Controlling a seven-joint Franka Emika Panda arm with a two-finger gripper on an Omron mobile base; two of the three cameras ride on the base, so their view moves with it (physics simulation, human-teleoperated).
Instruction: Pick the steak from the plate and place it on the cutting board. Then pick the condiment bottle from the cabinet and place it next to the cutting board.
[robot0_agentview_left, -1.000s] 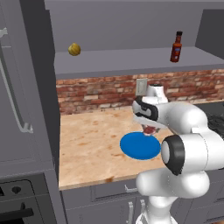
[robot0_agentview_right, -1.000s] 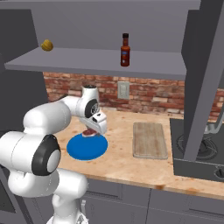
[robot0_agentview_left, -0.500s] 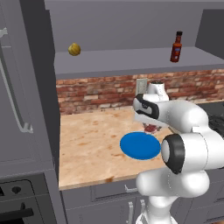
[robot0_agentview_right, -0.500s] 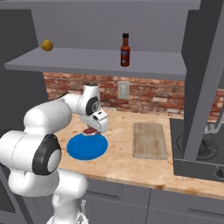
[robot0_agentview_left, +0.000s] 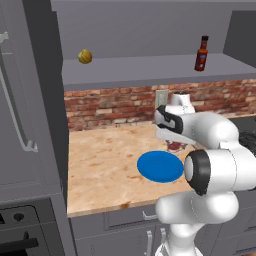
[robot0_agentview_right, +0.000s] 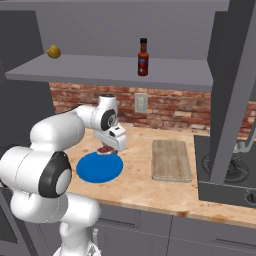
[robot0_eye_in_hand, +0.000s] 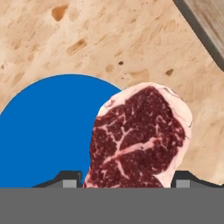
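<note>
glossy white rounded arm segments, dark grey joint rings, small dark fingertips.

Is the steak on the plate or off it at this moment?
Off it. The steak sits between the gripper fingertips; in the right base view it hangs above the counter past the blue plate's rim.

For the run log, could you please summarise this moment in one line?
steak: held between jaws, lifted | plate: empty | cutting board: bare | condiment bottle: on shelf

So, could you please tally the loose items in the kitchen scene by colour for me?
Blue: 1, the plate
Red-pink: 1, the steak
Light brown: 1, the cutting board
Dark brown-red: 1, the condiment bottle
Yellowish: 1, the round fruit
Total: 5
</note>
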